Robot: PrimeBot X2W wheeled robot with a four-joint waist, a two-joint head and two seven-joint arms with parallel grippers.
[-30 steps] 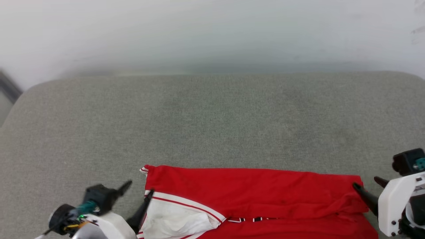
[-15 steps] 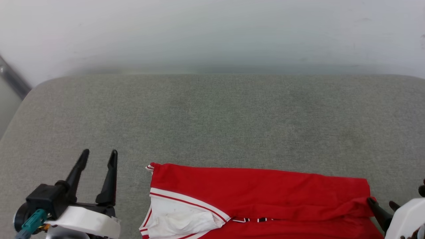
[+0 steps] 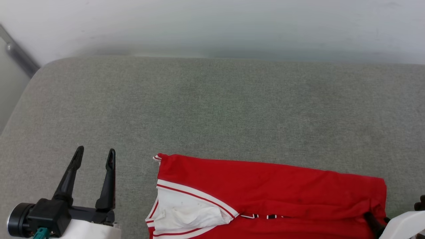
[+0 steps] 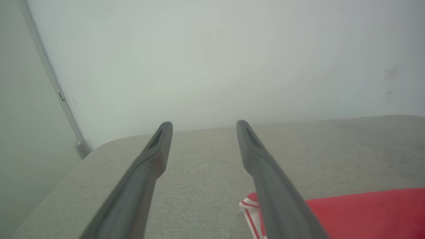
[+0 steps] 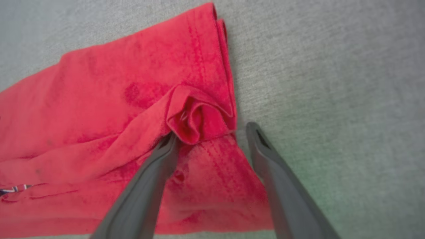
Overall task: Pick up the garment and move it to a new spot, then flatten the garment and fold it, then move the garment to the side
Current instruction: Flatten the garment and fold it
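1. Head view: a white wall (image 3: pixel 212 23) rises behind a grey fabric-topped desk (image 3: pixel 212 106). The garment (image 3: pixel 272 186) lies flat at the near edge, right of the middle. It is red, with a white sleeve (image 3: pixel 186 212) at its left end. The left gripper (image 3: pixel 95 152) stands to the left of it and apart, its fingers spread wide and holding nothing. The right gripper (image 3: pixel 377 219) sits in the lower right corner, its dark tips at the garment's right end. This view does not show how wide it stands.
2. Left wrist view: the left gripper (image 4: pixel 203 124) points at the wall (image 4: pixel 212 59), wide open over bare desk (image 4: pixel 206 172) with nothing between the fingers. The garment (image 4: pixel 365 212) shows at the lower right, its striped corner beside one finger.
3. Right wrist view: the right gripper (image 5: pixel 212 131) is open and grips nothing. One tip touches the underside of a rolled fold (image 5: pixel 196 119) at the garment's (image 5: pixel 99 99) corner. The other hangs over bare desk (image 5: pixel 332 83), just beside the cloth's edge.
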